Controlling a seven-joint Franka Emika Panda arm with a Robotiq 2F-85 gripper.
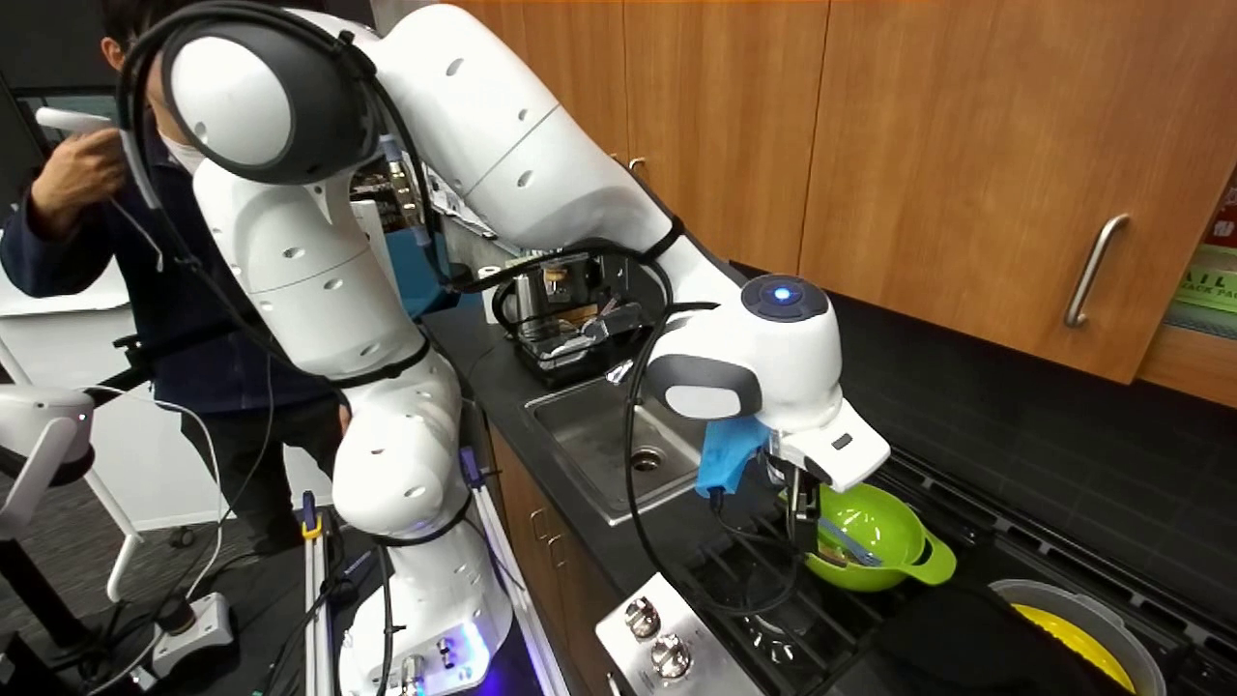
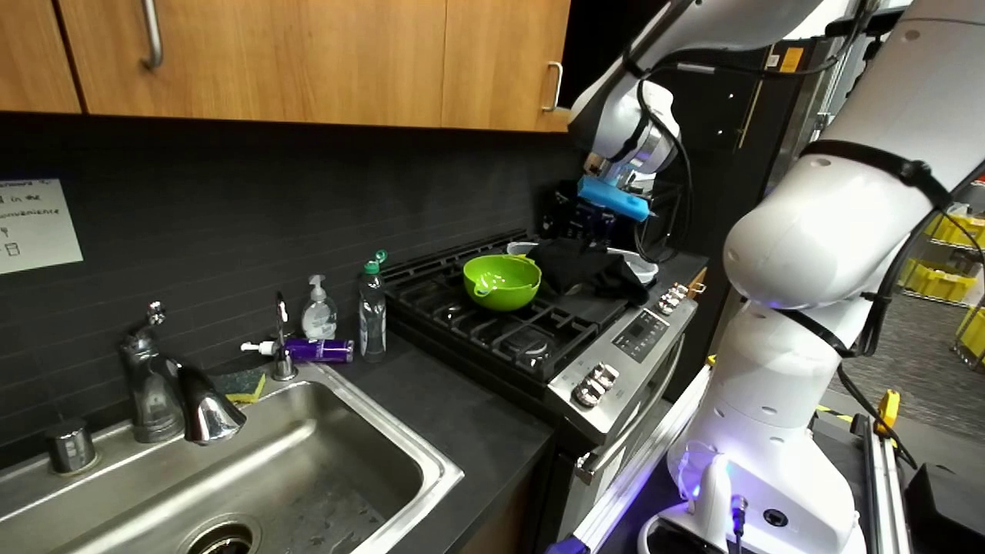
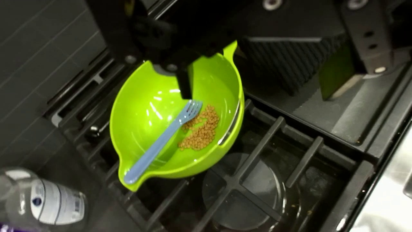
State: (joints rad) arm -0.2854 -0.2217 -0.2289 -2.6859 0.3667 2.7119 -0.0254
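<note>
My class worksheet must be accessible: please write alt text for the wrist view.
A lime-green spouted bowl on a gas stove grate holds a light-blue fork beside small brown pellets. An open black gripper hangs at the top, one finger seen against the bowl. A clear labelled bottle shows at lower left.

3 downward views, stove (image 2: pixel 539 327) in common

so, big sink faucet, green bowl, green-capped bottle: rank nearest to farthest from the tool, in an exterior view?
1. Green bowl: on the stovetop.
2. Green-capped bottle: standing on the counter, between stovetop and sink.
3. Big faucet: on the sink's back rim, farthest.
</note>
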